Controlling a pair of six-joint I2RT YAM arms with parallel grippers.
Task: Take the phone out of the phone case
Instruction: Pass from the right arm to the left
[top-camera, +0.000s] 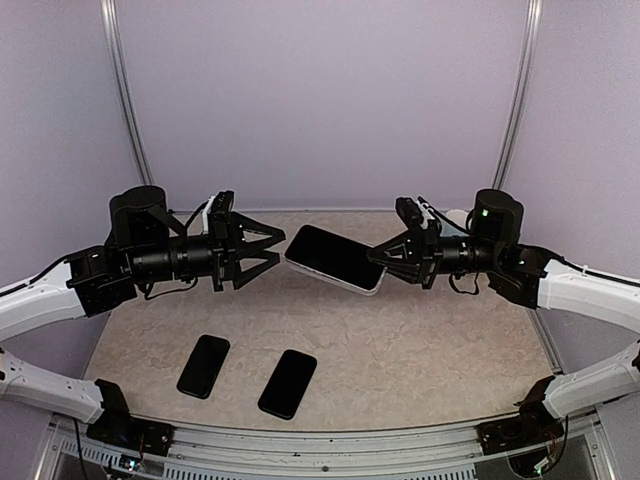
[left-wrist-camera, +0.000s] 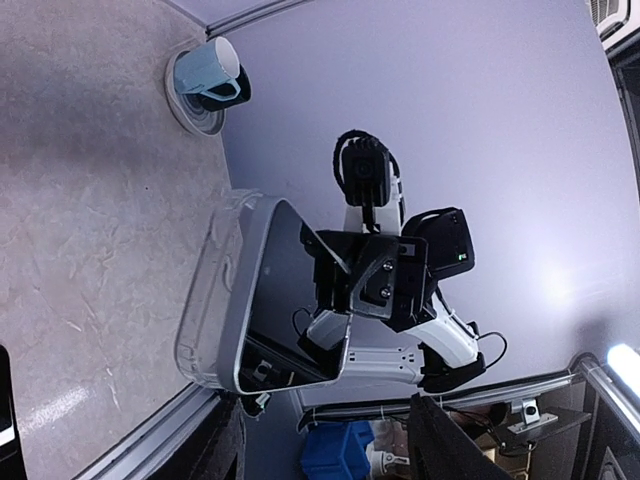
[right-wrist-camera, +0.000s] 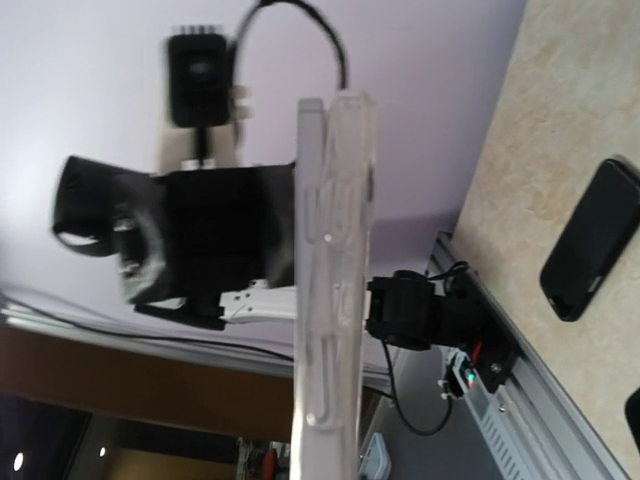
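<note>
Hanging in the air above the middle of the bench (top-camera: 420, 340), the phone (top-camera: 330, 255) sits in its clear phone case (left-wrist-camera: 203, 305) with its dark face towards the overhead camera. The right jaws are closed on its right end. Whether they pinch the case alone or case and phone together, I cannot tell. The left jaws stand wide apart just left of the free end, touching nothing.

The chief danger is that single pinch at one end. A push or pull from the left jaws on the free end could make the whole thing pivot or slide out of the right jaws and drop. If the left jaws close over rim and phone together, both arms would only tug against each other and nothing would separate.

In the left wrist view, one corner of the case seems to stand slightly off the phone's silver edge, though clear plastic can deceive. If so, the phone might pop free suddenly.

A dark phone (top-camera: 204, 366) and a second dark phone (top-camera: 288, 383) lie near-left on the bench, where a falling handset could strike them.
</note>
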